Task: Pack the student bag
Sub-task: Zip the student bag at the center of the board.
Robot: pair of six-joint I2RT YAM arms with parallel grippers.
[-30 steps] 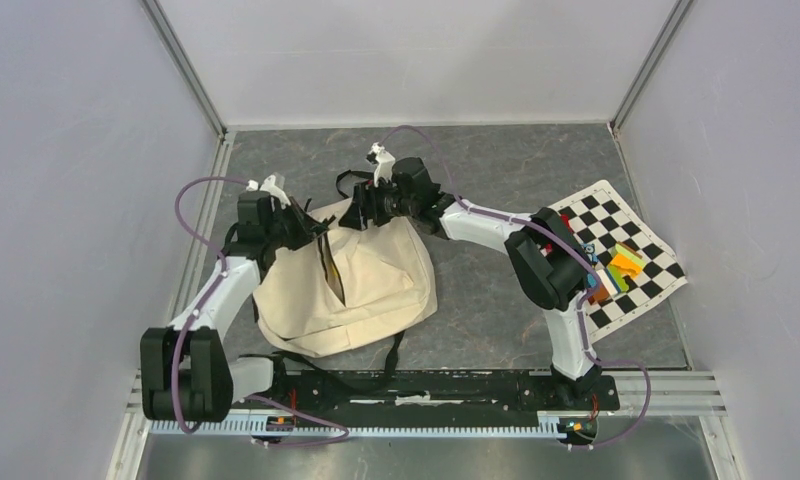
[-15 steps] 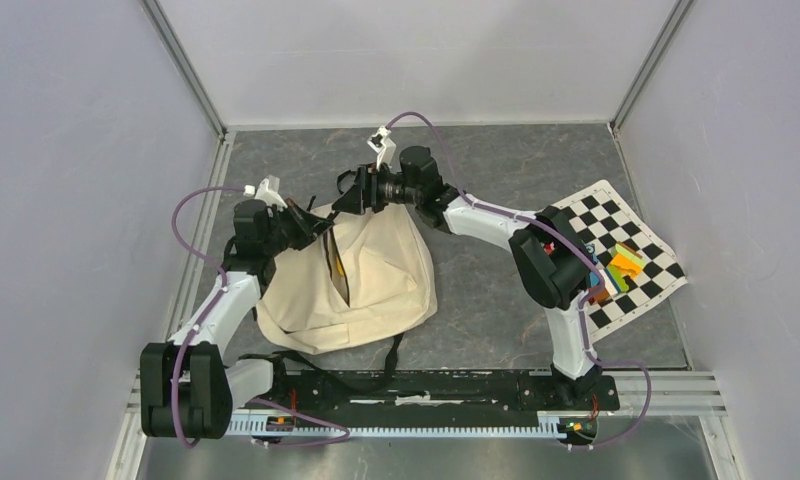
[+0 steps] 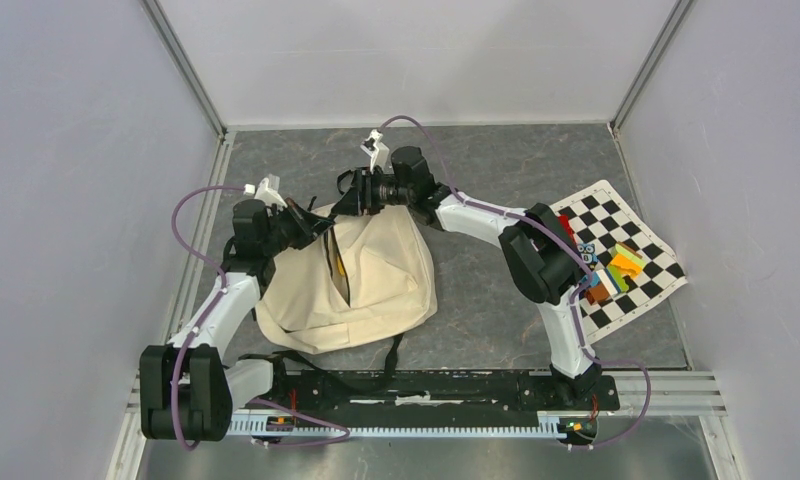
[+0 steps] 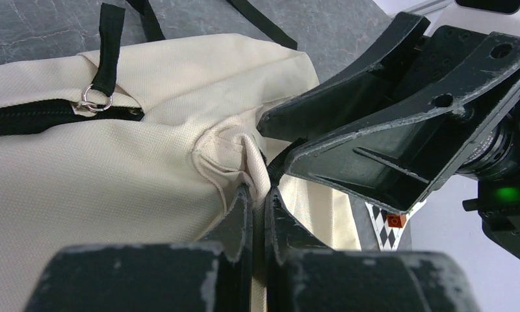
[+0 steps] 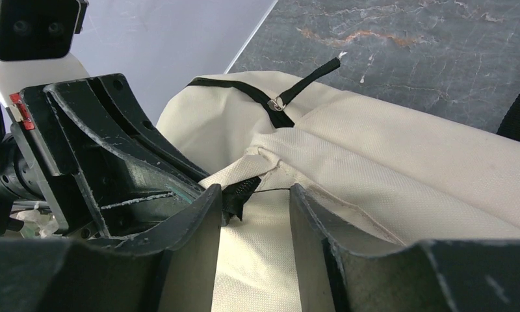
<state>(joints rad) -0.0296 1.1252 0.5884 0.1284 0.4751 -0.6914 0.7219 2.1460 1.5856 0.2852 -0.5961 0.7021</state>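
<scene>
Cream fabric at the far end of the student bag (image 3: 366, 285) sits pinched tight in our left gripper (image 4: 257, 195). Our right gripper (image 5: 252, 198), jaws apart, straddles the zipper end (image 5: 238, 195) directly opposite. The bag lies lengthwise, near-to-far, between us.

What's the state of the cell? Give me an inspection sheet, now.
Surface: grey marbled table.
Job's things: bag lying on the table, zip partly open.
Clutter: checkered sheet with coloured blocks, far right.
Grippers: left gripper shut on a fold of the bag; right gripper open, straddling the zip edge.
Cables: purple cables loop along both arms; no snag seen.
Surroundings: pale walls; rail at near edge.
</scene>
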